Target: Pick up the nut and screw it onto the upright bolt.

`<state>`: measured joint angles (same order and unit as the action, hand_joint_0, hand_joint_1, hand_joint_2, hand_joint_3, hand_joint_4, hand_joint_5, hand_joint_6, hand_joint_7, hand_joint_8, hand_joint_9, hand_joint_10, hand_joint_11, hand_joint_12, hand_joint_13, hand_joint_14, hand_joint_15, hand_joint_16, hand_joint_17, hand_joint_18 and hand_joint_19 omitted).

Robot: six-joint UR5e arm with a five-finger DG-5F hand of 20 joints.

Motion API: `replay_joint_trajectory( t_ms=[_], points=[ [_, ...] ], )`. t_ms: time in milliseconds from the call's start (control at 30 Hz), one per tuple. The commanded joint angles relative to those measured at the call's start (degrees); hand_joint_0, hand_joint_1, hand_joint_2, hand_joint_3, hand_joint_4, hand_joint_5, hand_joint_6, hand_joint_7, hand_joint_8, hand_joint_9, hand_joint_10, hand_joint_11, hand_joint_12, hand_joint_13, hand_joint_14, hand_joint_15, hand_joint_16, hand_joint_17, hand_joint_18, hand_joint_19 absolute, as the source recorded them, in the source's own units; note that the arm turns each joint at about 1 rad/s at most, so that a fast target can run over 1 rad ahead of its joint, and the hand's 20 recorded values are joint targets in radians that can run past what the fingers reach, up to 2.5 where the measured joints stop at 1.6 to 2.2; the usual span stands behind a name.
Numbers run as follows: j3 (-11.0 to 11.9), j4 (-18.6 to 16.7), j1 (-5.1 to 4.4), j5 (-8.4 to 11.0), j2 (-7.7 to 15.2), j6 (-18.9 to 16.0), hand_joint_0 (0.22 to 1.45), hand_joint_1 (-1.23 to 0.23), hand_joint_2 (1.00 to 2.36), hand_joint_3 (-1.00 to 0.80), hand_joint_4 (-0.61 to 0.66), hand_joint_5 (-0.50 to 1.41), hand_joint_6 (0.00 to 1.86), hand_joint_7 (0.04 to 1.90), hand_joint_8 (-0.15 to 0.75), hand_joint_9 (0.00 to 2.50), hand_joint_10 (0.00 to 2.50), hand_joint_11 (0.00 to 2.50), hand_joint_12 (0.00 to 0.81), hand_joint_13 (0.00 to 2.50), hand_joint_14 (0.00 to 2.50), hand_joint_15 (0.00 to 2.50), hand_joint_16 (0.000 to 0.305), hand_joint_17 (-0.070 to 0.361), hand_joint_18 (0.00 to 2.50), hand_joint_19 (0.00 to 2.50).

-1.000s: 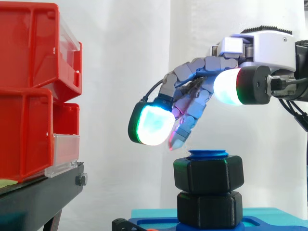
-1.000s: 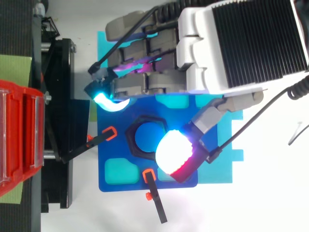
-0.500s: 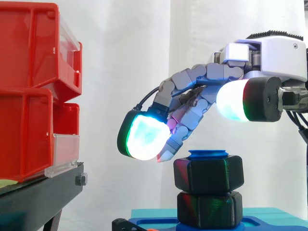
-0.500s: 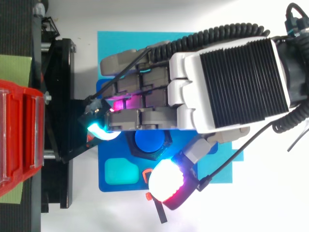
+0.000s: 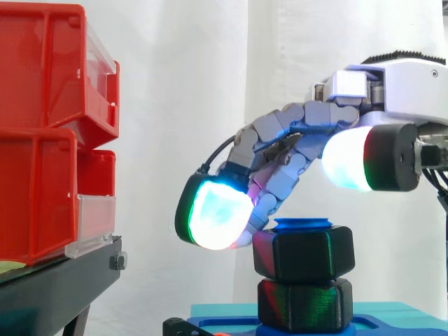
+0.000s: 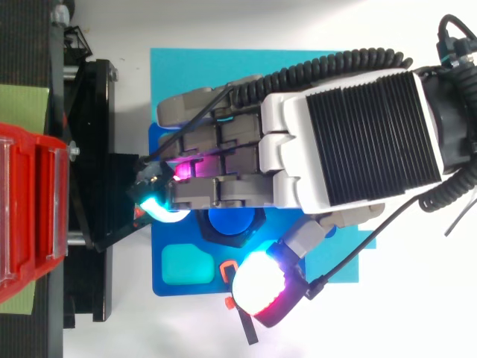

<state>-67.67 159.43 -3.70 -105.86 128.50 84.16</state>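
Note:
A black hex nut (image 5: 304, 253) sits on the upright blue bolt (image 5: 302, 225), above a second black nut (image 5: 304, 304) at the bolt's foot. From above, the bolt's blue top (image 6: 229, 221) shows just beneath my fingers. My hand (image 5: 395, 84) reaches in from the right and hovers over the bolt. Its bent fingers drape past the bolt, and one glowing fingertip (image 5: 213, 213) rests by the upper nut's left edge. The thumb pad (image 6: 261, 287) stands apart from the nut on the near side. Nothing is pinched between thumb and fingers.
Red bins (image 5: 49, 133) are stacked on a black stand (image 5: 56, 287) at the left. The bolt stands on a blue base plate (image 6: 179, 280) over a cyan mat (image 6: 186, 67). A black and orange clamp (image 6: 240, 317) holds the plate's near edge.
My hand has shifted across the bolt toward the near side and dropped lower. The fingertips went from hovering above and left of the bolt to hanging just beside the upper nut's left edge.

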Motion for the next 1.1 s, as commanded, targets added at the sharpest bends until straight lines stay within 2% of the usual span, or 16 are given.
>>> replay_joint_trajectory(
  t_ms=[0,33,100,600,900,1067],
  points=[
    [-0.80,0.71,0.10,-0.14,0.00,-0.05,0.49,-0.21,1.00,-0.50,0.16,-0.08,0.50,0.70,0.177,0.85,0.00,0.00,0.179,0.66,0.00,0.00,0.023,0.051,0.34,0.07],
    [-1.86,0.27,0.10,-0.14,-0.09,-0.05,0.49,-0.21,1.00,-0.50,0.17,-0.08,0.50,0.71,0.179,0.84,0.00,0.00,0.179,0.66,0.00,0.00,0.023,0.051,0.34,0.08],
    [-2.38,-1.14,0.27,-0.23,-0.09,-0.05,0.49,-0.21,1.00,-0.50,0.17,-0.08,0.50,0.73,0.180,0.84,0.00,0.00,0.179,0.66,0.00,0.00,0.023,0.052,0.34,0.07],
    [-2.38,-1.66,0.63,-0.67,-0.09,-0.05,0.50,-0.21,1.00,-0.50,0.22,-0.04,0.50,1.09,0.197,0.87,0.00,0.00,0.178,0.70,0.00,0.00,0.023,0.051,0.39,0.10],
    [-2.38,-1.93,1.51,-1.37,-0.09,-0.05,0.50,-0.22,1.00,-0.50,0.18,-0.01,0.50,1.36,0.205,0.90,0.00,0.00,0.174,0.73,0.00,0.00,0.022,0.050,0.44,0.14],
    [-2.30,-2.19,2.38,-2.34,-0.09,0.04,0.51,-0.23,1.00,-0.50,0.16,0.00,0.50,1.50,0.219,0.96,0.00,0.00,0.166,0.80,0.00,0.00,0.021,0.048,0.52,0.17]
  ],
)
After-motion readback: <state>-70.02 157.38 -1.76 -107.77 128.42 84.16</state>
